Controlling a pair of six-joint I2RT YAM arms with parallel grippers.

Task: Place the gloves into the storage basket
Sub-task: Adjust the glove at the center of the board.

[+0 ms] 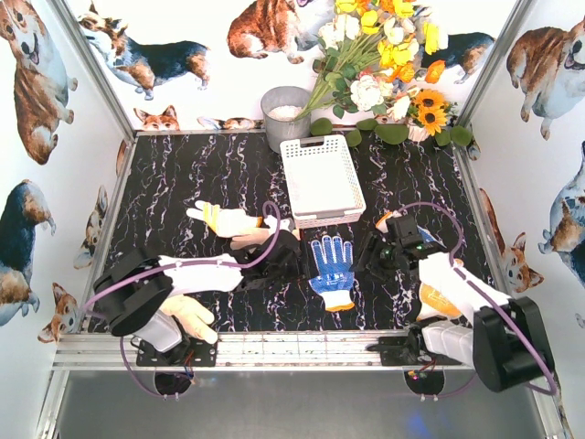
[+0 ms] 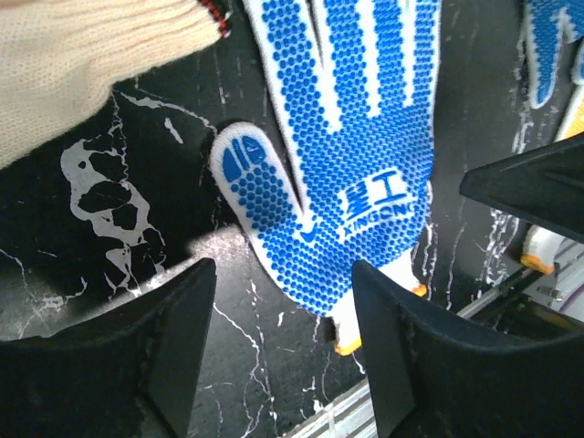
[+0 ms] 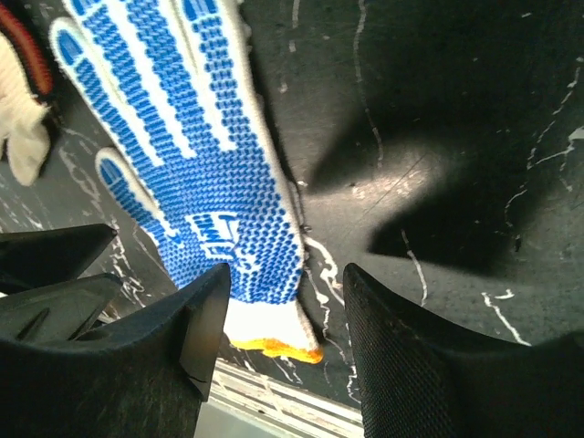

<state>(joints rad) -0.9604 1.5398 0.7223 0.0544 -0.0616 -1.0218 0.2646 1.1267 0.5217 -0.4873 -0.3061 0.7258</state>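
Observation:
A blue dotted glove point(image 1: 331, 268) lies flat, palm up, on the black marbled table between my two grippers. The left gripper point(image 1: 292, 254) hangs open just left of it; in the left wrist view the glove point(image 2: 347, 137) lies ahead of the gripper point(image 2: 283, 274), its orange cuff by the right finger. The right gripper point(image 3: 287, 278) is open just right of the same glove point(image 3: 192, 173). A cream glove point(image 1: 228, 221) lies left of the white storage basket point(image 1: 320, 178). A second cream glove point(image 1: 189, 315) rests by the left arm's base. Another glove point(image 1: 402, 227) lies behind the right gripper.
A grey round metal bucket point(image 1: 285, 114) and a bunch of artificial flowers point(image 1: 384, 64) stand at the back, beside the basket. A metal rail point(image 1: 292, 349) runs along the near edge. Walls close in the table on both sides.

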